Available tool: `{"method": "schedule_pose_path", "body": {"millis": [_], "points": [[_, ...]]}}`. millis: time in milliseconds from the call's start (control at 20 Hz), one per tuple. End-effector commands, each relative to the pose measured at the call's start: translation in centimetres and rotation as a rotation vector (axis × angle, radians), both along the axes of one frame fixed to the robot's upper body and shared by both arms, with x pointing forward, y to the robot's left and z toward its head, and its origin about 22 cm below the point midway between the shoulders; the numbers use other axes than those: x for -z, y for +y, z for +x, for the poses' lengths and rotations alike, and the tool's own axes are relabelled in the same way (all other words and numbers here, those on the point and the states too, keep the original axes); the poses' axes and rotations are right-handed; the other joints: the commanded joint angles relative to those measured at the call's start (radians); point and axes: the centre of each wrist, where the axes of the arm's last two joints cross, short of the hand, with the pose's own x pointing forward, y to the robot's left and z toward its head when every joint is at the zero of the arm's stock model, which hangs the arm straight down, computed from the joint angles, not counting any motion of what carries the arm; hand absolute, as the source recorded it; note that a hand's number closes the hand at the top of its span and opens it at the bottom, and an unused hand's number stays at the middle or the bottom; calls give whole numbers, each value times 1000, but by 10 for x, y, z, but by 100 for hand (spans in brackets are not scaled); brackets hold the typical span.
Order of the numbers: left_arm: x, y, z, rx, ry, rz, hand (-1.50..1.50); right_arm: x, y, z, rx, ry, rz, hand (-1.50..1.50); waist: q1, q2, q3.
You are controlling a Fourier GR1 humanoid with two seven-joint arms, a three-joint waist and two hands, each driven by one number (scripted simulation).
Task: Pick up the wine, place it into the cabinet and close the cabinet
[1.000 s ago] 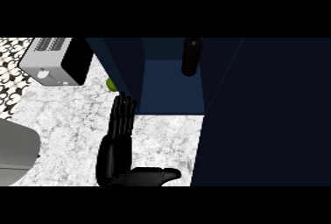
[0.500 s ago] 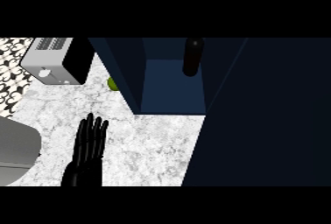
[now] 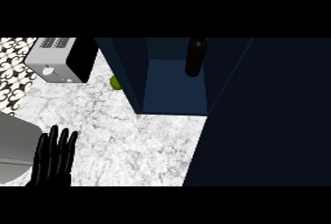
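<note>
One hand [image 3: 55, 157] shows, the left, flat above the marble counter [image 3: 129, 140] near its lower left corner, fingers straight and spread slightly apart, holding nothing; the right hand is not in the head view at all. Just to its left lies a grey rounded surface [image 3: 13, 148] at the counter's left edge, which I cannot identify. Farther up, near the counter's upper left corner, stands a toaster [image 3: 61, 59], and a small green thing [image 3: 115, 82] peeks out beside the cabinet's left wall. The cabinet [image 3: 174, 87] sits at the counter's upper edge, open, and the wine bottle [image 3: 195, 57] stands upright at the back of its blue floor, well apart from the hand. A broad dark panel [image 3: 265, 122] covers the right side of the view, likely the open door. Judged from this, the bottle is already placed and closing the door is the step left. To do it well, the hand nearer the door should take it, pressing with flat fingers on the door's outer face near its free edge, swinging it steadily and keeping clear of the bottle, while the left hand stays out of the door's arc.
</note>
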Motion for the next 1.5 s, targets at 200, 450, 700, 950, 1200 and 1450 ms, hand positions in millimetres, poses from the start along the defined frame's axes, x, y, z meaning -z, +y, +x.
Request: {"method": "schedule_pose_path", "body": {"millis": [200,450,700,950,1200,1450], "points": [[-13,34,-11,15,-4,-6,-150,-19,43,-10,-187,19,132,150,34,0,-2],[-16,57,-16,31,2,-19,-150,-25,73,4,-166,23,150,150,44,2,-3],[-20,85,-16,38,-2,-15,-150,-23,114,26,-121,-3,113,150,43,6,-2],[-41,104,-12,59,-25,-6,-150,-41,143,56,-89,15,108,150,56,9,1],[-47,120,-7,65,-57,-9,-150,-61,180,99,-64,17,77,150,67,14,2],[-51,131,-7,73,-48,-25,-150,-85,212,140,-32,8,54,150,70,18,3]]}}
